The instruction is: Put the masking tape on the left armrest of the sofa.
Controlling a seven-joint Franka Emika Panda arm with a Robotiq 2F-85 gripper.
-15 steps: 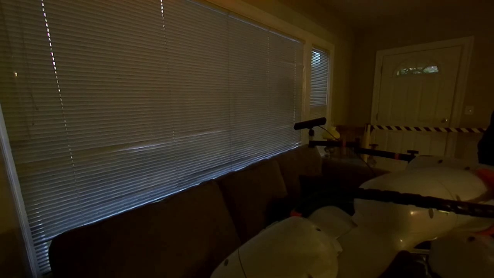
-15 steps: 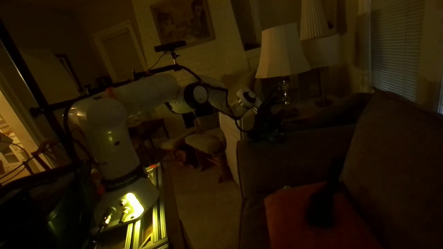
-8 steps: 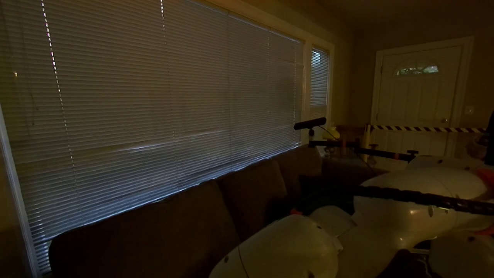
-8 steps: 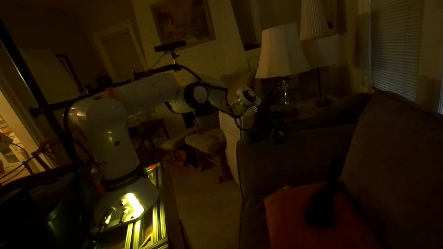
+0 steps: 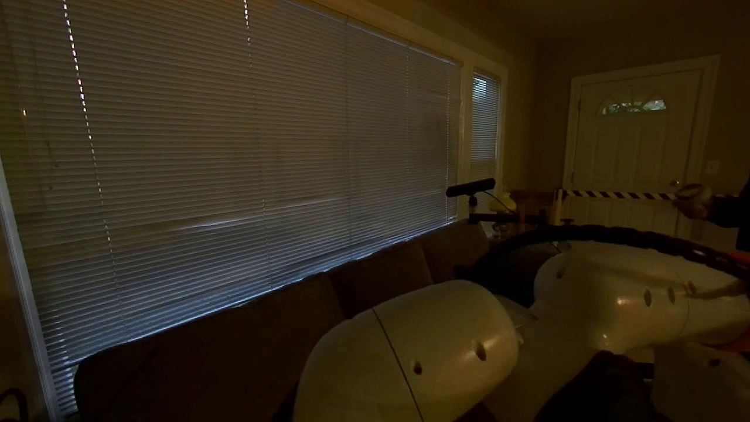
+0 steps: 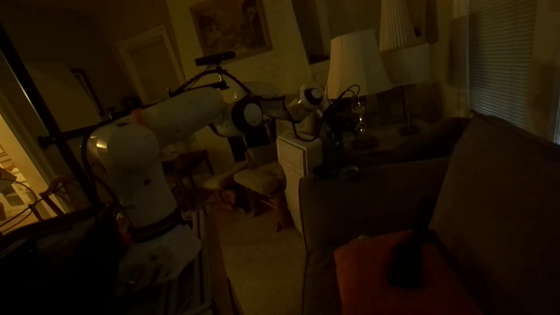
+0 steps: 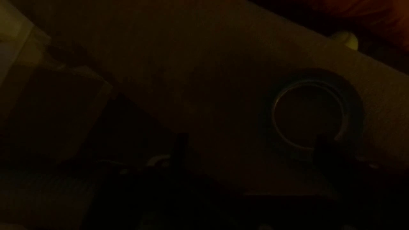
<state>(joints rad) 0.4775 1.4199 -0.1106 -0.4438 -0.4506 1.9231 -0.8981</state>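
The masking tape point(image 7: 354, 107), a dark ring with a paler inner rim, lies flat on the left armrest point(image 7: 198, 60) in the wrist view. My gripper point(image 7: 251, 143) is open, its two dark fingers far apart, nothing held between them. One fingertip point(image 7: 322, 148) overlaps the tape's near side in the picture but seems to be above it. In an exterior view the tape point(image 6: 350, 173) rests on top of the brown armrest point(image 6: 372, 197), with the dark gripper point(image 6: 343, 135) raised over it. The sofa point(image 6: 503, 192) shows in both exterior views. The pictures are very dark.
An orange cushion point(image 6: 372, 267) with a dark object point(image 6: 407, 262) on it lies on the seat. A yellowish ball point(image 7: 348, 40) sits beside the armrest. Beyond the arm stand a lamp point(image 6: 356, 65) and a white cabinet point(image 6: 291, 155). What looks like a person's hand point(image 5: 694, 202) reaches in.
My gripper has lifted up from the armrest, leaving the tape there. The light at the robot's base has gone dark. A hand has come in from an exterior view's right edge.
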